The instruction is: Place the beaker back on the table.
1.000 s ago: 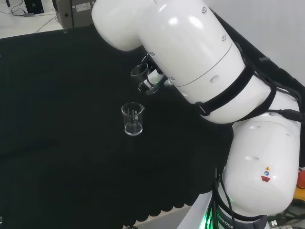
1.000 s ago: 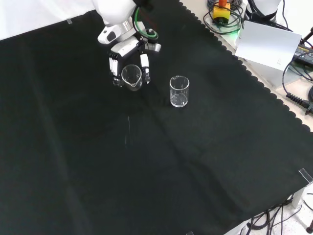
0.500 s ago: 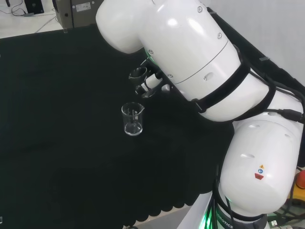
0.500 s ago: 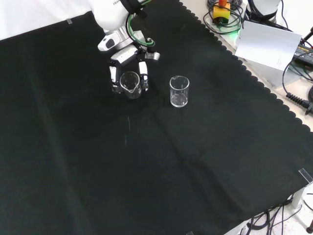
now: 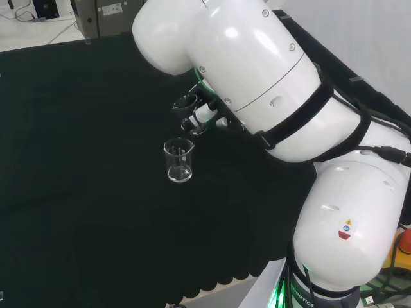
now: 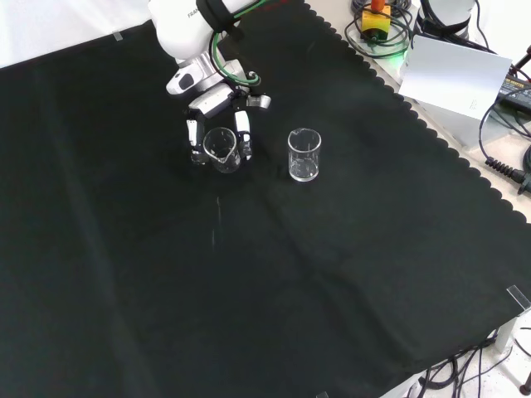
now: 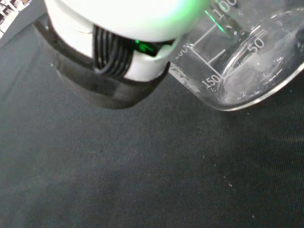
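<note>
Clear glossy glass beaker (image 6: 221, 150) with white printed marks, held in black-and-white smooth plastic hand (image 6: 217, 115), matt woven black cloth (image 6: 249, 274) beneath, second clear glass beaker (image 6: 304, 155) beside hand, arm links (image 5: 257, 77) glossy white.

Black cloth bench (image 6: 348, 274), one clear beaker (image 6: 304, 155) standing upright
</note>
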Available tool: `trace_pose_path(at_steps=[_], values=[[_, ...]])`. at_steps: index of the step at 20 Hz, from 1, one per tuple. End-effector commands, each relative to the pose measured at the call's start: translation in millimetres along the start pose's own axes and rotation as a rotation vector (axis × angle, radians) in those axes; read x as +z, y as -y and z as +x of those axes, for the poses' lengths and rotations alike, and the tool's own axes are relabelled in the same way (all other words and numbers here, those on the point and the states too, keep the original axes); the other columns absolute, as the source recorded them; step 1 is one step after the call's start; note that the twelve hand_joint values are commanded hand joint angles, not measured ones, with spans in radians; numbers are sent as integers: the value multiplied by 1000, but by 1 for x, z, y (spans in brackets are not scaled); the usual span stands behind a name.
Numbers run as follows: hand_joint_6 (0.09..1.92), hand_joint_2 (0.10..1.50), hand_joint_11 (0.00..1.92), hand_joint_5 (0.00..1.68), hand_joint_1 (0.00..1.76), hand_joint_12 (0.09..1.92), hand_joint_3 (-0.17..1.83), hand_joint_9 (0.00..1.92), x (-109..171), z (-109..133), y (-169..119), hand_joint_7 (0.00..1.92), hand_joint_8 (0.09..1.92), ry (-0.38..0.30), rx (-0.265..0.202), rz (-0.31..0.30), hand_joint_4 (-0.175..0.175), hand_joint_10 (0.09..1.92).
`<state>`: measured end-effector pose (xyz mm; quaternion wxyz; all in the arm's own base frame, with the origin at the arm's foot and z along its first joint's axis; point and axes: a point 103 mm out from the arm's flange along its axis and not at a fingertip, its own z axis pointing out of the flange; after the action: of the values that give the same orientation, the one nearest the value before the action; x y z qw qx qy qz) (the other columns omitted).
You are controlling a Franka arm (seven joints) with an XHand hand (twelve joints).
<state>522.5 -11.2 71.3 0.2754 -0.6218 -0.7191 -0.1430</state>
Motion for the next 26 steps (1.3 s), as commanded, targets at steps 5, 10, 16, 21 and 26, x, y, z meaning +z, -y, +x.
trace_pose_path(at_steps=[5,10,16,21,26], values=[[803,998,950,892,1292,884,-38,1242,7,-8,6,732,803,-37,-15,61,-106,87],[611,984,438,369,1133,1212,-165,802,5,-10,12,323,681,-9,-18,84,-47,87],[367,958,257,301,1030,1298,-175,652,-5,-12,19,201,655,-4,-10,106,-47,87],[182,917,178,262,930,1332,-175,556,-14,-12,24,113,636,23,33,162,-56,87],[87,895,34,199,837,1382,-175,427,-27,-8,31,28,613,29,58,162,-54,87]])
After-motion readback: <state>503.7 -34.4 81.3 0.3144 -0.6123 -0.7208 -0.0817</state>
